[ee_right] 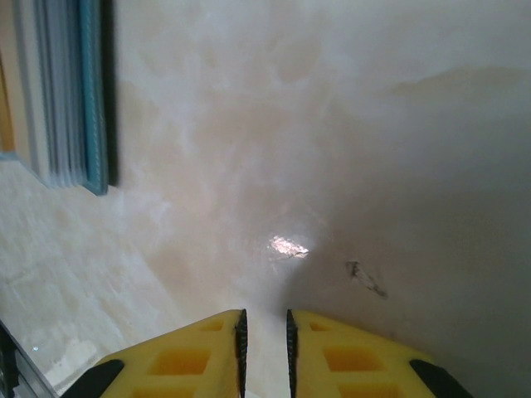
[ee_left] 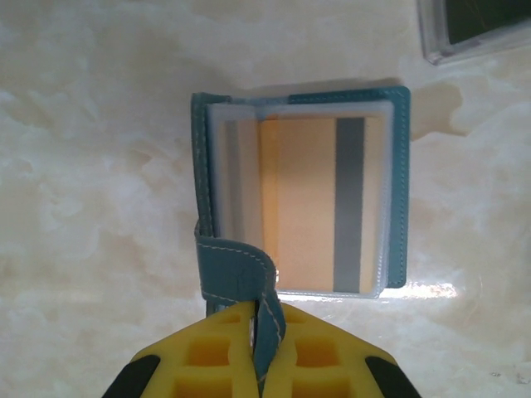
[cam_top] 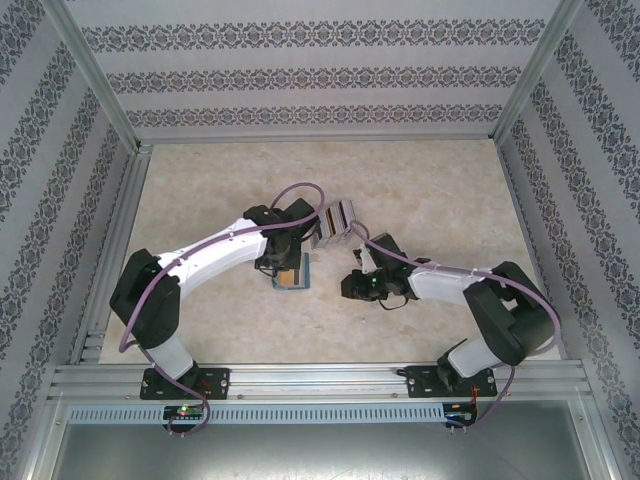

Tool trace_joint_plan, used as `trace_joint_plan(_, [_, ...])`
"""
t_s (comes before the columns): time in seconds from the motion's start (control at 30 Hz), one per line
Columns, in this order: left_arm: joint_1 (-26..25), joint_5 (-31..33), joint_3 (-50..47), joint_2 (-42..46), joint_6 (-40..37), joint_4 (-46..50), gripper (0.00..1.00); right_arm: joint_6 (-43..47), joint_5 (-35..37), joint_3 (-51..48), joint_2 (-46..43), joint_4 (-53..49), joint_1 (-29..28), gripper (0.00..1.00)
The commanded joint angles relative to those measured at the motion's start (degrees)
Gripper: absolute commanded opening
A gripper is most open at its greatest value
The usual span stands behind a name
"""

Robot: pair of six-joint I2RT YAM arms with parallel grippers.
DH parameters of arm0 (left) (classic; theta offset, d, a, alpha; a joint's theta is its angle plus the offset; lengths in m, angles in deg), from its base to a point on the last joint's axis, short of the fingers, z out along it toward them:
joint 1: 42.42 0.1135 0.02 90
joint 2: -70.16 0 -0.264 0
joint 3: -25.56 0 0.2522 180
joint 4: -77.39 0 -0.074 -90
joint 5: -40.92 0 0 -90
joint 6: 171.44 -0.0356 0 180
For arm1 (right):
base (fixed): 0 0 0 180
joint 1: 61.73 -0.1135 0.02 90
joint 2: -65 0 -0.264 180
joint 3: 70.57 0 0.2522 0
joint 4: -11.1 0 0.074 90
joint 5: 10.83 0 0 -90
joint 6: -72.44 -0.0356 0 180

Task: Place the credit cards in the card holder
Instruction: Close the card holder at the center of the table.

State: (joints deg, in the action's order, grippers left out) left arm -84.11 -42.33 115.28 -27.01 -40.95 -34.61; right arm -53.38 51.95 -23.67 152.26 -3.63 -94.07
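Observation:
The card holder [ee_left: 398, 182], a teal-blue wallet, lies open on the table with its clear sleeves up. An orange credit card [ee_left: 303, 203] with a grey stripe sits inside the sleeves. My left gripper [ee_left: 264, 308] is shut on the card holder's teal strap [ee_left: 236, 265] at its near edge. From above, the left gripper [cam_top: 285, 262] hangs over the card holder [cam_top: 296, 280]. My right gripper [ee_right: 265, 315] hovers over bare table to the right of the card holder [ee_right: 91, 99], its jaws a narrow gap apart with nothing between them. In the top view the right gripper [cam_top: 352, 285] sits just right of the wallet.
A pale grey slotted rack [cam_top: 340, 215] stands just behind the two grippers; its corner, with something dark in it, shows in the left wrist view [ee_left: 477, 29]. Metal frame rails [cam_top: 320, 380] edge the marbled table [cam_top: 430, 190]. A small dark scuff [ee_right: 365, 278] marks the tabletop.

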Motion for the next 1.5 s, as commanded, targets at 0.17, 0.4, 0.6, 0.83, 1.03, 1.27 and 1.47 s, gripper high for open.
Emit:
trace_joint_plan(0.17, [-3.3,-1.9,1.7,-4.5,1.3,0.6,0.08,-2.0,-3.3,2.4,5.0,5.4,-1.0,0.24])
trace_joint_plan(0.4, [-4.4,-6.7,4.2,-9.8,1.7,-4.3,0.18,-2.3,-3.5,3.1,5.5,5.7,-1.2,0.24])
trace_joint_plan(0.6, [-4.8,-8.6,5.9,-11.5,1.9,-6.9,0.36,-2.2,-3.0,1.6,4.6,5.7,-0.7,0.24])
trace_joint_plan(0.83, [-4.9,-11.1,6.7,-11.0,2.1,-9.8,0.46,-2.1,-3.4,2.0,5.0,5.6,-0.7,0.24])
trace_joint_plan(1.03, [-4.9,-13.4,8.1,-11.1,2.0,-10.7,0.53,-1.4,-3.1,2.4,4.3,4.3,-0.3,0.24])
trace_joint_plan(1.27, [-4.8,-11.7,8.3,-4.2,1.9,-8.5,0.55,-1.1,-3.3,2.5,4.9,4.2,-0.1,0.24])
trace_joint_plan(1.47, [-0.1,-5.2,3.6,8.7,2.3,-2.4,0.55,-0.6,-3.6,4.2,5.5,3.3,-0.5,0.25])
